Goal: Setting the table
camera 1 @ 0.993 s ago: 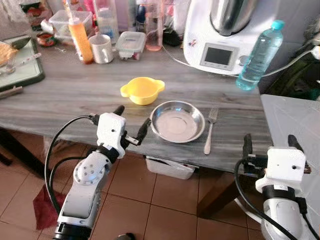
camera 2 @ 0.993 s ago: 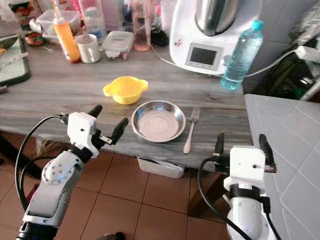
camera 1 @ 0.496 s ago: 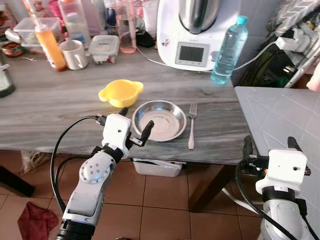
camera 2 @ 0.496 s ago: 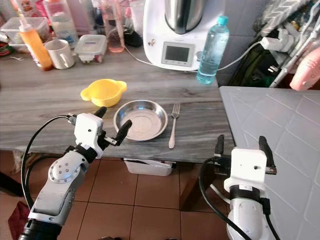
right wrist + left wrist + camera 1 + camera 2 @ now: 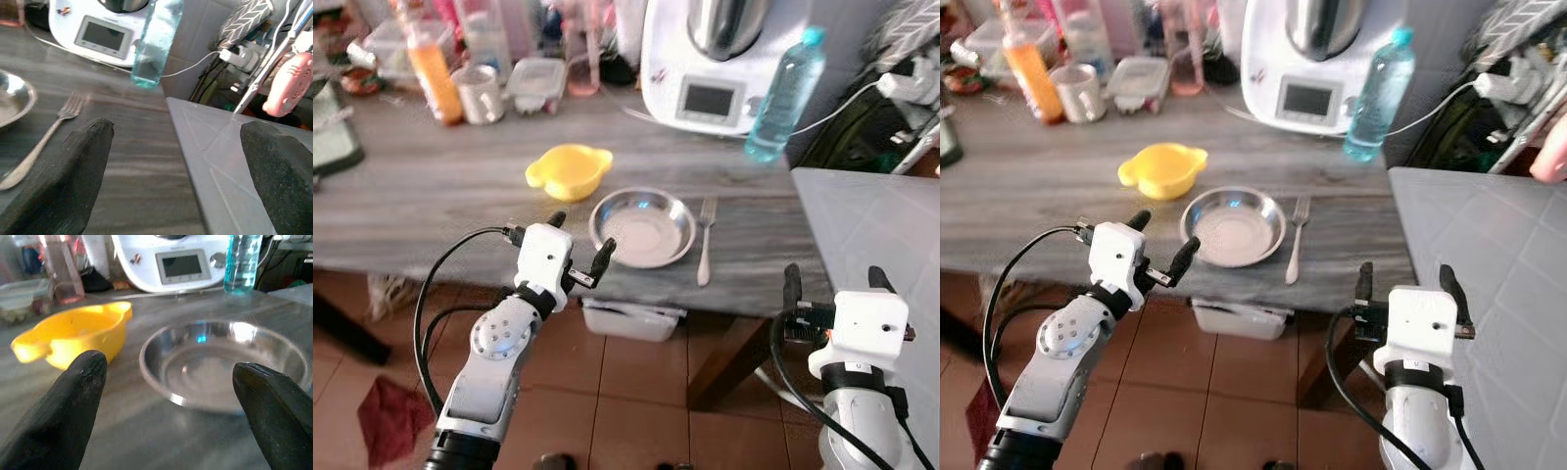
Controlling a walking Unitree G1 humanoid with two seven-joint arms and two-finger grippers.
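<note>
Steel plate point(image 5: 642, 227) sits near the front edge of the grey table point(image 5: 431, 206), fork point(image 5: 706, 240) just beside it on the right, yellow bowl point(image 5: 569, 171) behind-left. Head views give the layout; left wrist view adds the plate's shiny rim up close, right wrist view the water bottle point(image 5: 157, 41) and a pink object at the side. Left gripper point(image 5: 579, 245) hovers at the table edge, fingers spread, empty, plate just ahead. Right gripper point(image 5: 834, 284) spread wide, empty, below and right of the fork.
</note>
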